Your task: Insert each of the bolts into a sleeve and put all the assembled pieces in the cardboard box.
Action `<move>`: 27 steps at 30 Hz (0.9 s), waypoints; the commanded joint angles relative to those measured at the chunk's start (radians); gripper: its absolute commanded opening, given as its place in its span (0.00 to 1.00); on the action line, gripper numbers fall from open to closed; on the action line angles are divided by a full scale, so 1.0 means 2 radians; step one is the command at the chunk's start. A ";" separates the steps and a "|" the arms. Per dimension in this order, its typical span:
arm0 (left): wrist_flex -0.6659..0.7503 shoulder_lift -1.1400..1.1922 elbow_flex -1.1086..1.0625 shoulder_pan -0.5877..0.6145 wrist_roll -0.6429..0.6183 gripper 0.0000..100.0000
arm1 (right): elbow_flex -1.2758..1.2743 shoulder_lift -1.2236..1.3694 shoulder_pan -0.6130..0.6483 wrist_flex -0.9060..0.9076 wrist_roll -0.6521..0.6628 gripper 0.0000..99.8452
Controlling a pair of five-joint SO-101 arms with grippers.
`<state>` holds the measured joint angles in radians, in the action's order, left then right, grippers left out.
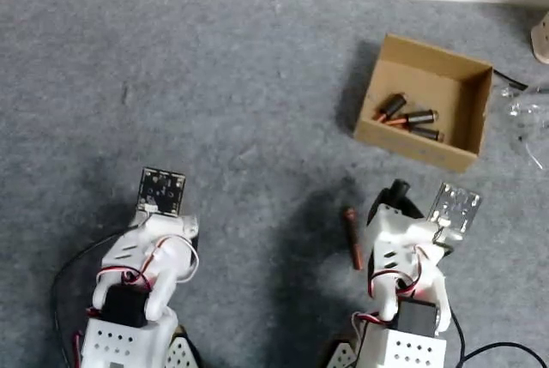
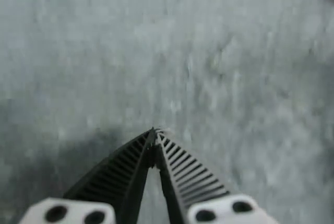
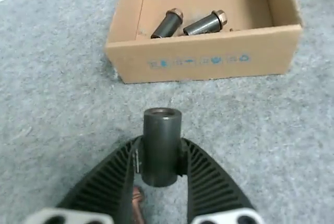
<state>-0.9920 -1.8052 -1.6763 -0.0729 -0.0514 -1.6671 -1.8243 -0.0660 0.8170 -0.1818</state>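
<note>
Right wrist view: my right tool (image 3: 160, 145) is clamped on one dark sleeve (image 3: 160, 130). The sleeve is held upright, open bore up, with the jaws on its lower half. Cardboard box (image 3: 203, 59) is ahead, near but not touching.

High view: three assembled pieces (image 1: 410, 119) lie in the box. One loose bolt (image 1: 352, 238) lies flat on the bench (image 1: 240, 85), just beside my right arm on its inner side.

Left wrist view: my left tool (image 2: 155, 132) is closed to a narrow point, gripping nothing, with bare bench beneath it. It is well apart from the bolt.

Judgement: last pair is in hand. The bolt must be picked up and fed into the held sleeve.

Risks from here:
- The bolt lies close against my right arm. The left tool coming in for it could knock that arm or the sleeve.
- The bolt is round and could roll away if one jaw touches it first.
- The grip on the sleeve is low. A bolt pushed in off-axis could lever the sleeve over or twist it in the jaws.
- The bore is narrow. A bolt grasped crooked would catch on the rim and drop.
- If the sleeve is released before the bolt seats, it goes into the box unassembled.
</note>
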 commanded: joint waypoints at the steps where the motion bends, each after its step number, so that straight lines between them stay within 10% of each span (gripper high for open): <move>1: -0.055 -0.007 -0.010 -0.007 -0.003 0.01 | -0.023 -0.007 -0.024 0.000 0.007 0.00; 14: -0.132 -0.009 0.025 0.003 -0.008 0.01 | -0.024 -0.007 -0.026 0.000 0.007 0.00; 20: -0.166 -0.003 0.183 0.006 -0.103 0.01 | -0.024 -0.007 -0.026 0.000 0.007 0.00; 27: -0.099 0.012 0.202 -0.050 -0.105 0.01 | -0.024 -0.007 -0.026 0.000 0.007 0.00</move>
<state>-1.2666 -1.8205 -1.3326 -0.0790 -0.2401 -1.6686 -1.8243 -0.1028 0.8170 -0.1818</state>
